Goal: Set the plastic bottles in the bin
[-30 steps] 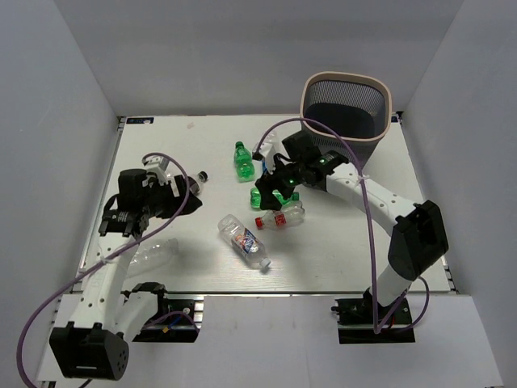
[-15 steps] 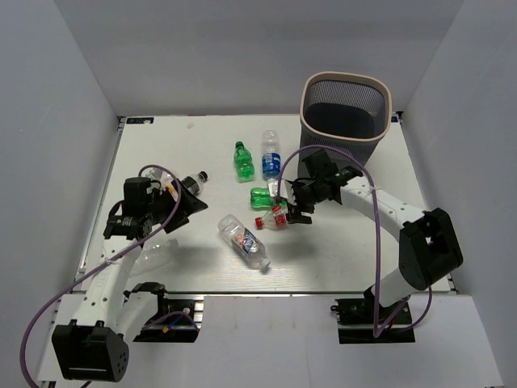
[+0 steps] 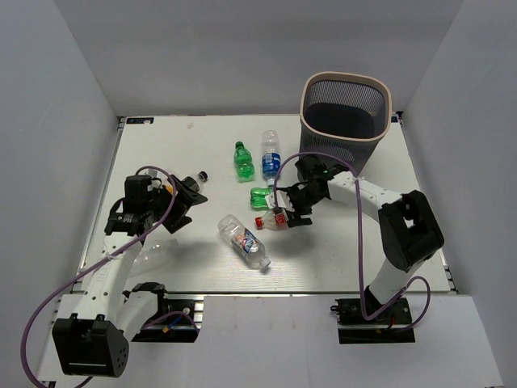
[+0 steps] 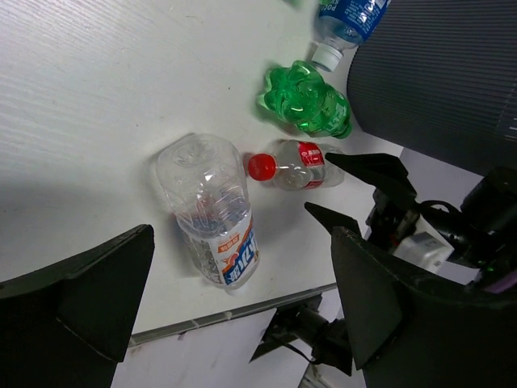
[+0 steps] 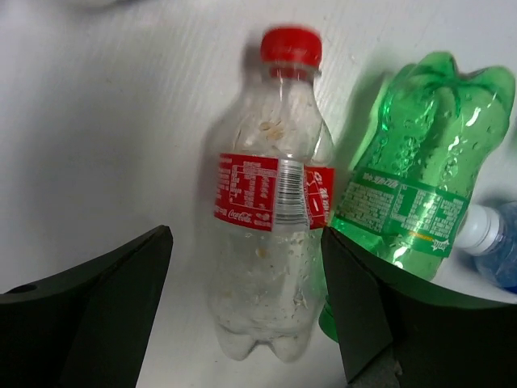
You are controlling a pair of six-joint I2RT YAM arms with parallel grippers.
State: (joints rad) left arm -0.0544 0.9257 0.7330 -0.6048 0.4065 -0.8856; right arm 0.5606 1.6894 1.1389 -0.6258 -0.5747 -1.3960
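Right wrist: pincer [image 5: 245, 234] astride red-capped bottle [image 5: 271, 202]

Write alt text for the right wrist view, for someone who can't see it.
A clear bottle with a red cap and red label lies on a white table between the two dark fingers of the open tool. A green bottle lies close beside it.

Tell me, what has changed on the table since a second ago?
The right gripper pulled back from over the lying green bottle toward the arm bases. It now sits open, with a finger on either side of the red-label bottle, which is not yet gripped. Its arm no longer hides the blue-label bottle. The left gripper, also open, barely shifted. Nothing was picked up or dropped. The bottles and the bin stayed put.
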